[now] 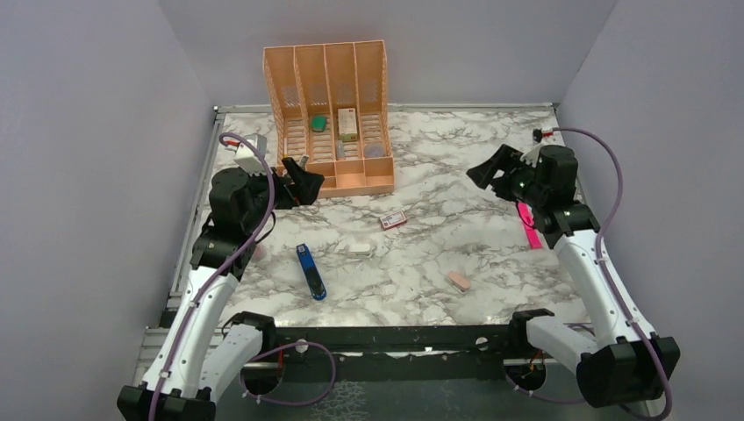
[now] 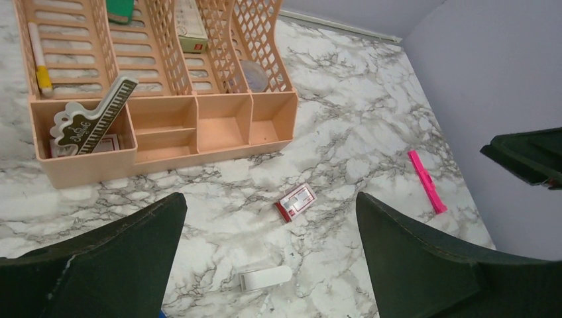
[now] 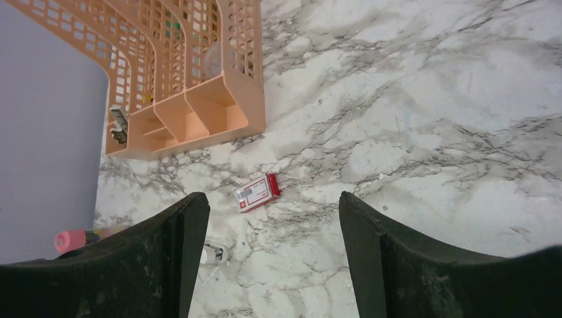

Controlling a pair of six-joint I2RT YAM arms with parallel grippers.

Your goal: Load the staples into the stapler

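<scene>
The staples box, a small red-and-white sleeve, lies flat on the marble near the table's middle, in front of the organizer. It also shows ahead of both wrists, as the staples box and the staples box. The blue stapler with a black end lies shut, nearer the left arm. My left gripper hovers open by the organizer's front left corner, empty; its jaws stand wide. My right gripper hangs open and empty over the right half, pointing toward the box.
A peach desk organizer with small items stands at the back. A white eraser lies between stapler and staples box. A pinkish-tan eraser sits near the front. A pink marker lies under the right arm.
</scene>
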